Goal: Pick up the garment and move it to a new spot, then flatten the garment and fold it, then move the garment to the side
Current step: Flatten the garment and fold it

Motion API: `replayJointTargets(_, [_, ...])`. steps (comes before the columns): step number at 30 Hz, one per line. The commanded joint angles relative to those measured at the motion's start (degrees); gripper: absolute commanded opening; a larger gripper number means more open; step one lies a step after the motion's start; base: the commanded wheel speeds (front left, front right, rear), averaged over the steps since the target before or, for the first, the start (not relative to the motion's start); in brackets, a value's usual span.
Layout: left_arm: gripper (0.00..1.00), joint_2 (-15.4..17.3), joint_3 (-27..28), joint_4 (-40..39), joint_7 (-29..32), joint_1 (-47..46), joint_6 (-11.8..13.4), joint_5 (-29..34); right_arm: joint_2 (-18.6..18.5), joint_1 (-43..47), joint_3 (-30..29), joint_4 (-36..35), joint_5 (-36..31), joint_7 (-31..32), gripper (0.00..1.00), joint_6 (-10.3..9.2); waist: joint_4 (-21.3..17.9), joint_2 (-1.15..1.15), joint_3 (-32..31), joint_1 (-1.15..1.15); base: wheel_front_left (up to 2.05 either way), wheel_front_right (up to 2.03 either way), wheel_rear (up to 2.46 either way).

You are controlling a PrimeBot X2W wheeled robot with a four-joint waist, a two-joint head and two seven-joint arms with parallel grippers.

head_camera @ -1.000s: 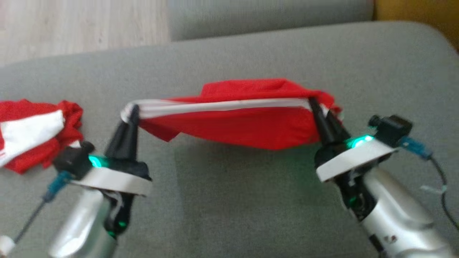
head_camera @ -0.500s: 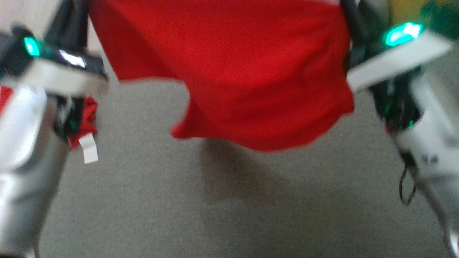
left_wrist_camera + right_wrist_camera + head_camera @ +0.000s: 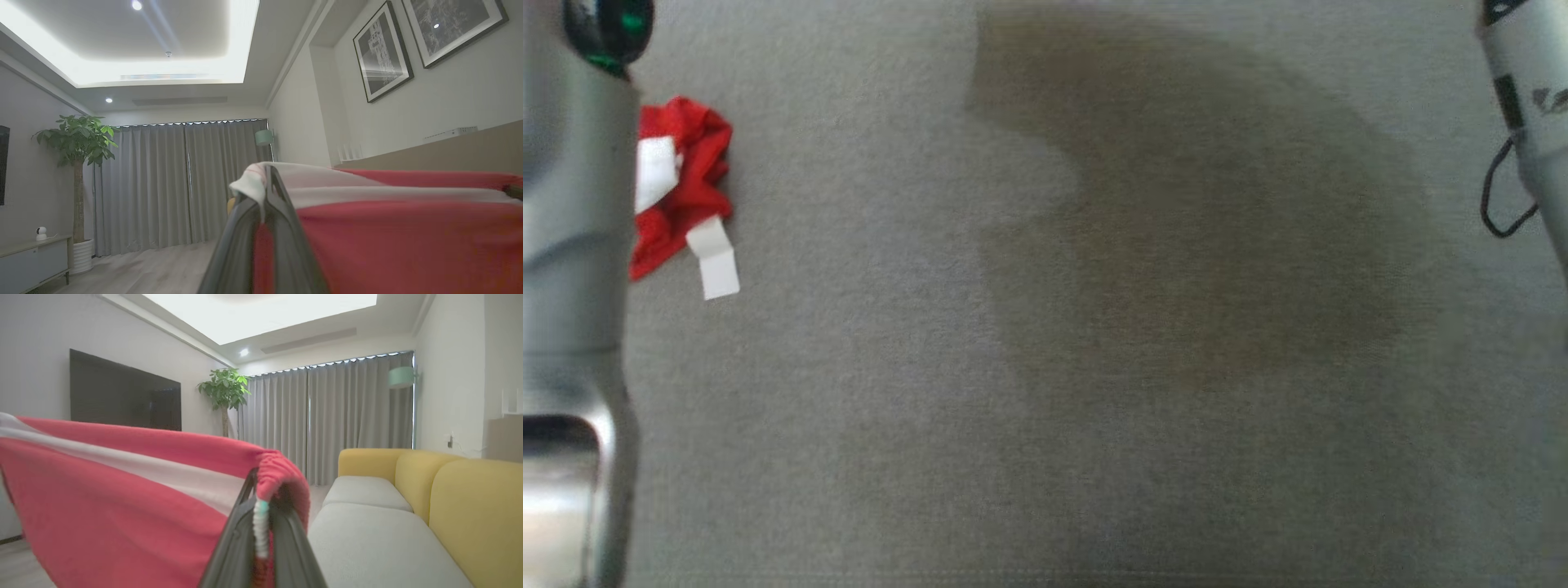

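A grey woven cushion surface [image 3: 849, 408] spreads below us in the head view, with a broad dark shadow [image 3: 1201, 212] across its middle. At its left edge, beside our pale left forearm [image 3: 572, 245], lies a crumpled red and white cloth [image 3: 690, 155] with a small white label [image 3: 715, 265] sticking out. We cannot read anything on it. A dark mark on our pale right forearm [image 3: 1527, 82] is too blurred to read, and a black cable loop [image 3: 1487, 200] hangs beside it.

In the left wrist view, our left gripper [image 3: 269, 179] has its two dark fingers pressed together on a white-striped corner of the red fabric garment with white bands [image 3: 392, 245], which stretches off to that view's right. In the right wrist view, our right gripper [image 3: 261, 494] is clamped tight on the garment's gathered red hem, with a white cord pinched between the fingers, and the cloth runs off to that view's left. The garment is held up between both grippers.

Beyond stand a yellow-backed sofa with grey seats [image 3: 408, 473], a potted green tree [image 3: 224, 392], long grey curtains [image 3: 327, 416] and a dark wall screen [image 3: 122, 396].
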Motion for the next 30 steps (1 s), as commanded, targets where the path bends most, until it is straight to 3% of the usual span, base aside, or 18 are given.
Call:
replayJointTargets(1, [0.0,1.58,2.8,-2.26,-0.2,2.01,-0.15,0.67,0.61,1.0,-0.71,0.0,0.27,-0.4,0.0,0.37,1.54,0.0,1.01,-0.03,0.0,0.0,0.0])
replayJointTargets(6, [0.0,-3.73,4.52,-2.18,-0.2,16.13,-1.16,0.13,-0.67,10.68,3.78,-0.92,2.51,-0.46,0.0,0.37,2.27,0.0,0.38,-0.03,0.0,0.0,0.0])
replayJointTargets(14, [0.0,-9.65,4.17,0.06,-0.21,40.12,-1.4,-3.83,-4.46,31.48,14.32,-6.87,12.71,-0.47,0.0,0.37,1.62,0.0,-3.77,-0.03,0.0,0.0,0.0])
replayJointTargets(25, [0.0,-11.58,5.25,-3.94,-0.21,62.89,-1.41,-4.38,-7.66,55.59,18.47,-18.06,21.45,-0.47,0.0,0.37,1.38,0.0,-16.59,-0.03,0.0,0.0,0.0])
replayJointTargets(30, [0.0,-11.6,5.79,-6.06,-0.21,69.0,-1.41,-3.39,-8.6,61.71,19.55,-21.07,23.84,-0.48,0.0,0.37,0.98,0.0,-19.55,-0.03,0.0,0.0,0.0])
